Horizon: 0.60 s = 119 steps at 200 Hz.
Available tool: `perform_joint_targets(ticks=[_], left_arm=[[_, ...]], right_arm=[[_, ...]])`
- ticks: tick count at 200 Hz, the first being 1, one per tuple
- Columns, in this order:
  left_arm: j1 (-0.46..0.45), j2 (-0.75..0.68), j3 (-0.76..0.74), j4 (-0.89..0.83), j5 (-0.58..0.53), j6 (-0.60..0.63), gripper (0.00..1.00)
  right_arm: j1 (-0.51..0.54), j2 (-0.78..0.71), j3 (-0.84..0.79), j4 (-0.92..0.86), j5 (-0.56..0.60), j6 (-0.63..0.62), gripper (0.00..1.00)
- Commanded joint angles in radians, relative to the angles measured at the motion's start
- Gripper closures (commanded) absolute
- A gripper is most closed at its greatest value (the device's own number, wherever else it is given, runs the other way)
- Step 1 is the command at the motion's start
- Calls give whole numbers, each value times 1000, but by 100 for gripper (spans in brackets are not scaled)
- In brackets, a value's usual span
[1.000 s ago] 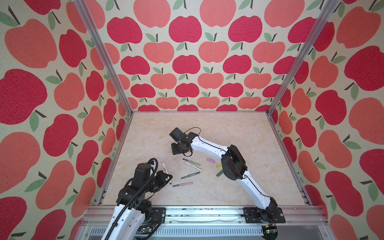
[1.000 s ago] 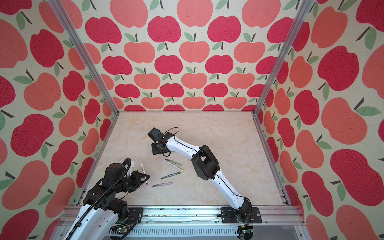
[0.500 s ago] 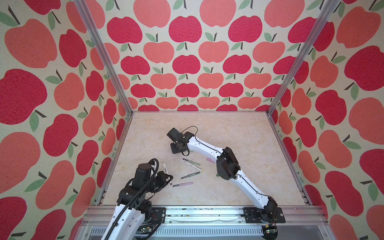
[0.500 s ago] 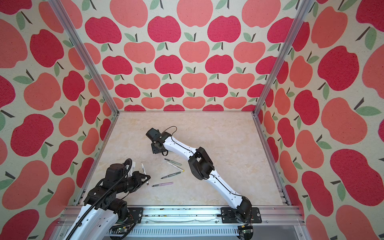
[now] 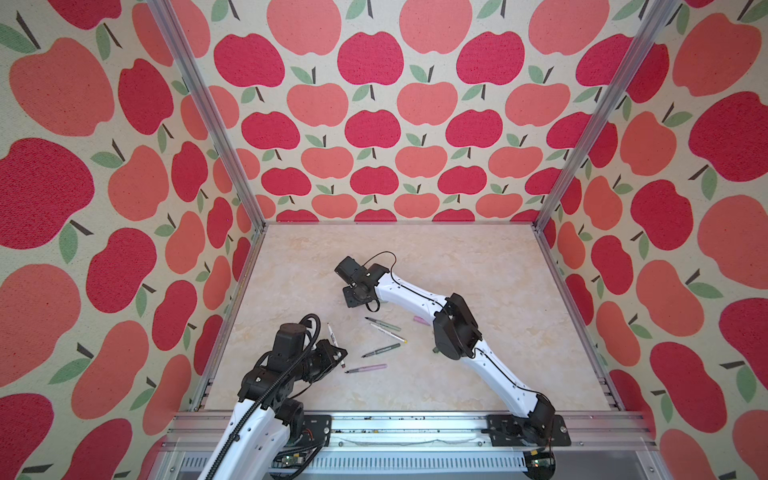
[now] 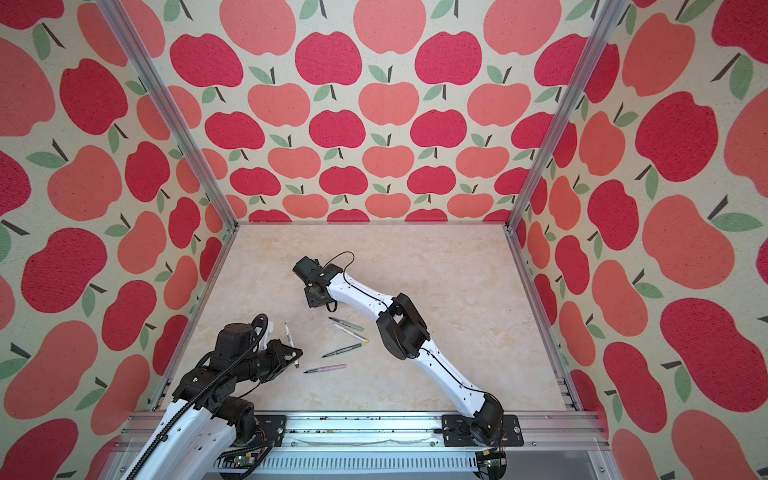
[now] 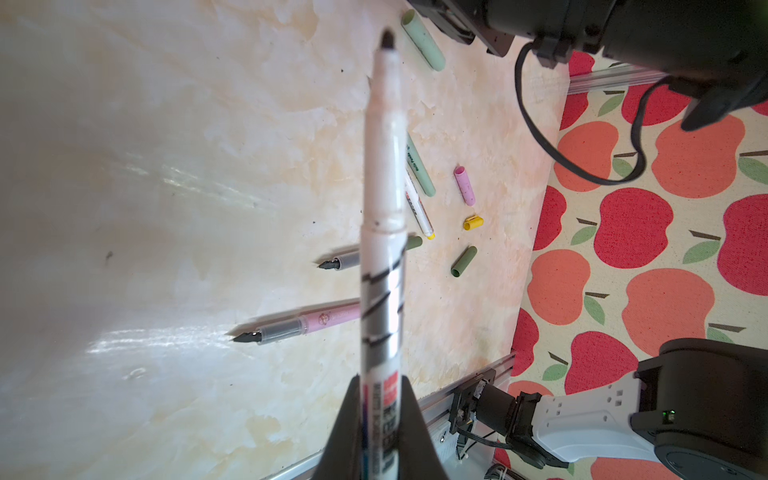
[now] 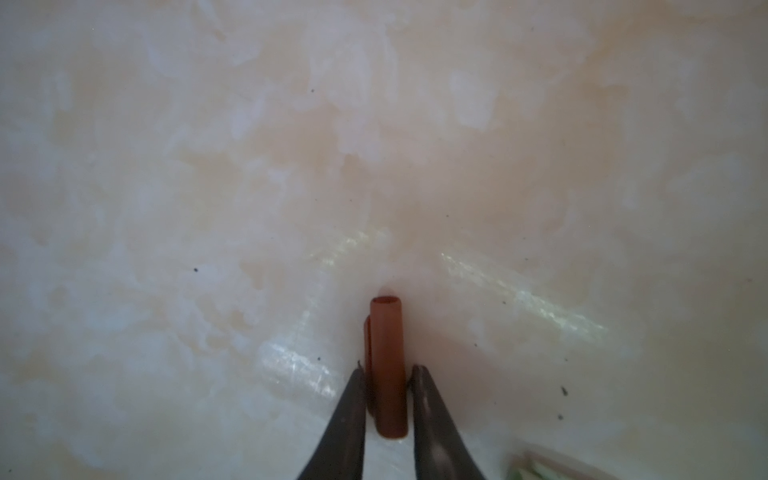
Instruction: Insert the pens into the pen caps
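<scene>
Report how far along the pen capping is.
Done: nothing; no pen wears a cap. In hand: left pincer holds the white pen; right pincer pinches the brown cap on the table. Left: join those, then pink pen, dark green pen, pale green pen and yellow pen, whose pink cap, dark green cap, pale green cap and yellow cap lie loose.

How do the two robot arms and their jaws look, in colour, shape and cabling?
Both arms have smooth white shells between bulky black joint housings, on black base plates. A thin black cable runs along the right arm and loops at its wrist; the left arm carries a thicker black ribbed hose. The left gripper and right gripper have dark, slim jaws tapering to points.
</scene>
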Motion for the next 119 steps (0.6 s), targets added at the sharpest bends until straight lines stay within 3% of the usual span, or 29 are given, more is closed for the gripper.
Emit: perform_joint_targets(ticks=[1, 40, 119], left_arm=[[-7, -1, 6, 19, -8, 8, 100], [-10, 6, 5, 31, -9, 7, 100], [-25, 63, 17, 82, -6, 20, 100]], right_arm=[[-6, 14, -37, -25, -22, -21, 82], [-9, -7, -51, -23, -16, -35, 91], [-11, -266, -309, 99, 26, -52, 92]])
